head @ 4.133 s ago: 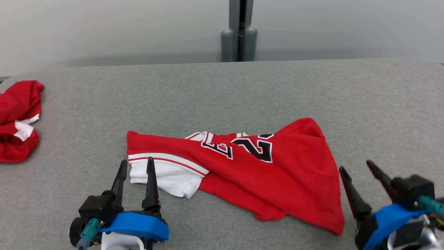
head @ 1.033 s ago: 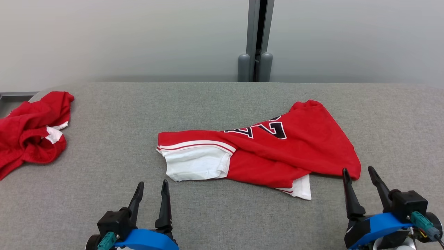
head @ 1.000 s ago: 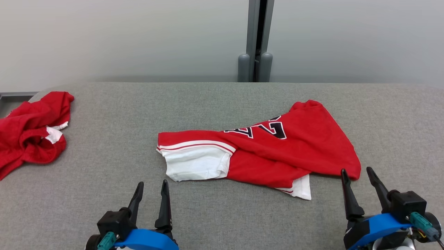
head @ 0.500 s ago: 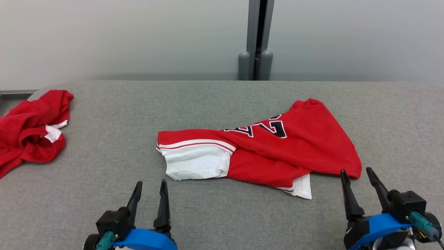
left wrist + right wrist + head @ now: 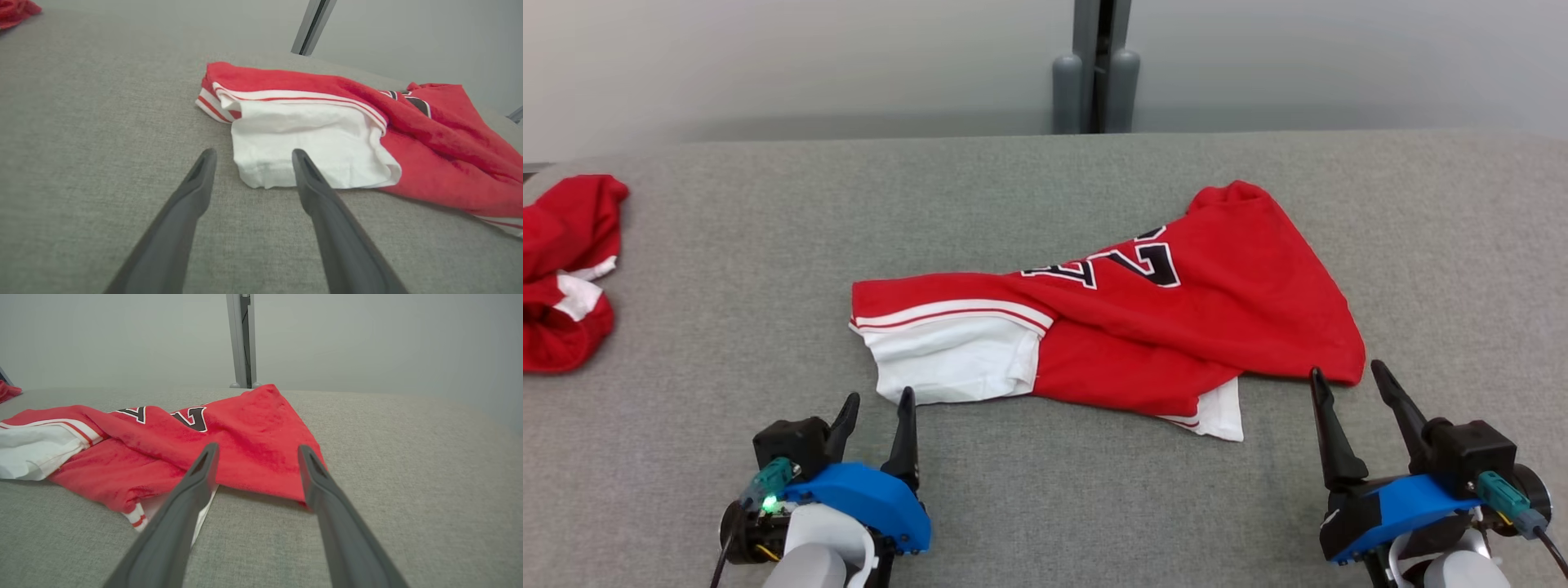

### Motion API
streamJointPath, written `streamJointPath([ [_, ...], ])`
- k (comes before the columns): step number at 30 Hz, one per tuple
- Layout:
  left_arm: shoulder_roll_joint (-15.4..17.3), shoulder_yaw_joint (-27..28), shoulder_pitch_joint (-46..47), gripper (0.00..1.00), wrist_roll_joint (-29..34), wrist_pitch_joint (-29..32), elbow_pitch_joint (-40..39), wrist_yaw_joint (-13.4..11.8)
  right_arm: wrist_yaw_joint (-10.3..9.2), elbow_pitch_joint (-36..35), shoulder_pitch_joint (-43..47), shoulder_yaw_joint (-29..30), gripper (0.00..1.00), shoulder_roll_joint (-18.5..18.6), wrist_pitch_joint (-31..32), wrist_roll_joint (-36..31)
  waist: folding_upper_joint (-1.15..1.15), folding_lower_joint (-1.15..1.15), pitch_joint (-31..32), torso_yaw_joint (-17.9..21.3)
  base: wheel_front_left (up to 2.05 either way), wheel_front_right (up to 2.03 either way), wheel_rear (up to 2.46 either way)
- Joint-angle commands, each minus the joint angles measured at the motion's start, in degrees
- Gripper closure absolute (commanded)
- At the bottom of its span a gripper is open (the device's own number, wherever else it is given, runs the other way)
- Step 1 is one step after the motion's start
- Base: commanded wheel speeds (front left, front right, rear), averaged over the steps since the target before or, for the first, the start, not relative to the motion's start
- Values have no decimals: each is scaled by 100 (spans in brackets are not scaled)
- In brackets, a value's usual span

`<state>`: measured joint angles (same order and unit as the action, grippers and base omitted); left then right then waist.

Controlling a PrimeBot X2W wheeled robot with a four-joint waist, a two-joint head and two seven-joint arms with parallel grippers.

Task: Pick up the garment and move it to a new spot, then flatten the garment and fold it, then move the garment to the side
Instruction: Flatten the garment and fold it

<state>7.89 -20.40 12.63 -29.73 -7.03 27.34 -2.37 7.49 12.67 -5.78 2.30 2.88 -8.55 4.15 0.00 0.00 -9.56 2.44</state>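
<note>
The garment (image 5: 1176, 327) lies crumpled on the grey fabric-covered worktop (image 5: 727, 245), about midway between its left and right ends and nearer the far edge than the near one. It is red, with a white panel (image 5: 947, 359) turned out at its near left end under a band of white and red stripes. Black numerals (image 5: 1131, 261) edged in white show partly on a fold towards its far side. A second, smaller strip of white pokes out under the near edge, right of centre. The right half rises to a peak at the far side and ends in a pointed corner at the near right.

The left gripper (image 5: 878, 400) hovers at the near left, its fingers (image 5: 903, 441) spread wide and holding nothing. In the left wrist view the left gripper (image 5: 253, 153) points at the near edge of the white panel, with the right-hand tip just overlapping the cloth. The right gripper (image 5: 1346, 371) sits at the near right, its fingers (image 5: 1331, 433) also wide apart and empty, tips close by the garment's near right corner. In the right wrist view the right gripper (image 5: 258, 448) straddles that red hem; whether a tip actually touches the cloth is hard to tell from this angle.

A second red garment (image 5: 564, 269) lies bunched at the far left end of the worktop, well apart from the first. A grey post (image 5: 1094, 73) stands against the pale wall (image 5: 768, 57) beyond the far edge.
</note>
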Motion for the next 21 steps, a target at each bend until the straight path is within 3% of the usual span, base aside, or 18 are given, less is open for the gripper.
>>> streamJointPath([
  [1, -8, 58, 113, 0, -45, 29, 74, 27, 0, -22, -74, -1, 0, 2, 2, -40, 0, 0, -34, 15, 0, 0, 0],
  [6, -82, 188, 414, 0, -259, 6, 573, 110, 0, -24, -151, 13, 0, 2, -25, -62, 0, 0, -181, 109, 0, 0, 0],
  [14, -225, 29, 582, 0, -447, -78, 765, 515, 0, 20, -172, 78, 0, 2, -60, -77, 0, 0, -232, 103, 0, 0, 0],
  [21, -287, -76, 593, 0, -353, -273, 662, 443, 0, 63, -206, 26, 0, 1, -80, -31, 0, 0, -220, 110, 0, 0, 0],
])
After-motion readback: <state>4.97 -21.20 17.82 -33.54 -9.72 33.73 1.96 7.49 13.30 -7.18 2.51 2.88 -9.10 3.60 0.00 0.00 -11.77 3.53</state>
